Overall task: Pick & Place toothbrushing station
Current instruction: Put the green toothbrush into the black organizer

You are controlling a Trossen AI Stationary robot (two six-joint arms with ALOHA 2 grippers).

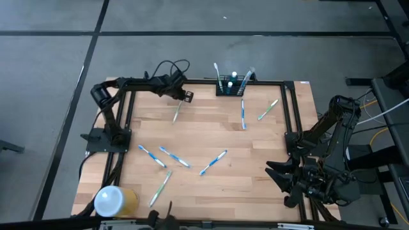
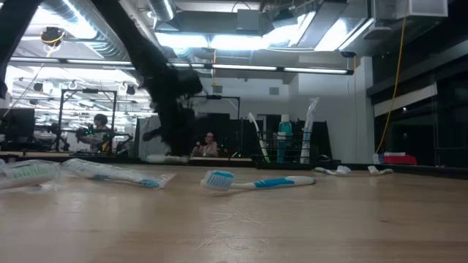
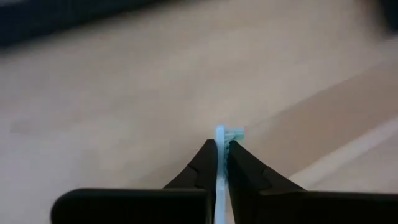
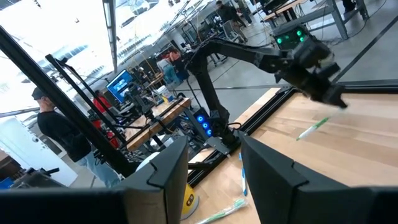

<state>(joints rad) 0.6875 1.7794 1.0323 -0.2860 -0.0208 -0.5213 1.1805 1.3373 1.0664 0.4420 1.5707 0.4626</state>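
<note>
The toothbrushing station (image 1: 231,86), a small black rack with brushes standing in its slots, sits at the table's far edge and also shows in the low view (image 2: 287,150). Left of it, my left gripper (image 1: 182,97) is shut on a clear-handled toothbrush with green bristles (image 1: 177,112). My right gripper (image 1: 276,176) waits open at the table's right near side, level, with nothing between its fingers (image 4: 214,155). My left gripper (image 3: 222,144) pinches the toothbrush between its two fingers, just behind the head. The green-bristled head (image 3: 235,132) sticks out past the fingertips, and the handle (image 3: 221,186) runs back through the gap between them. The fingers slant down. Whether the brush touches the table I cannot tell.
Several loose toothbrushes lie on the wooden table: two right of the station (image 1: 243,115) (image 1: 268,108), and others toward the near side (image 1: 152,155) (image 1: 213,163) (image 1: 160,188). A white-topped yellow cylinder (image 1: 115,200) stands at the near left corner. A black frame (image 1: 291,112) rims the table.
</note>
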